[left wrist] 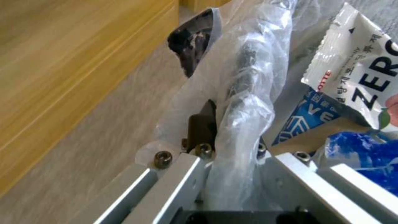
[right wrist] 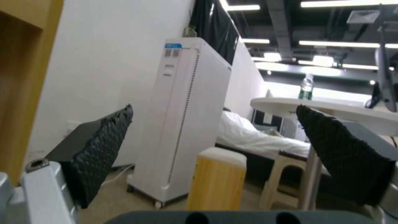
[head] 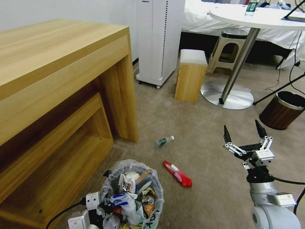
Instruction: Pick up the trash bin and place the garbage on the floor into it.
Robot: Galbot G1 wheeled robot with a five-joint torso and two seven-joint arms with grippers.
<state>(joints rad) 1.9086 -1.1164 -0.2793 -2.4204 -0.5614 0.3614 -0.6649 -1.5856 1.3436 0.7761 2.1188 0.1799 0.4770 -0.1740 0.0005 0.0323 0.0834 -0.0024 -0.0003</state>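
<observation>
The trash bin [head: 158, 190], lined with a translucent bag and packed with garbage, sits low at the front left beside the desk. My left gripper [head: 95, 208] is at its near rim, shut on the bag-covered rim [left wrist: 248, 77]; one dark fingertip [left wrist: 202, 123] shows against the plastic. Inside lie a white wrapper [left wrist: 360, 68] and a blue carton [left wrist: 309, 116]. On the floor [head: 203, 133] lie a green-labelled bottle [head: 164, 141] and a red wrapper [head: 178, 173]. My right gripper [head: 243, 132] [right wrist: 219, 137] hovers open to the right of both, holding nothing.
A wooden desk [head: 63, 79] fills the left. Behind stand a white tower unit [head: 160, 41], a cushioned wooden stool [head: 191, 74], a round table's metal base [head: 227, 95], a plastic stool [head: 227, 47] and a dark brown round container [head: 281, 109]. Cables trail at the right.
</observation>
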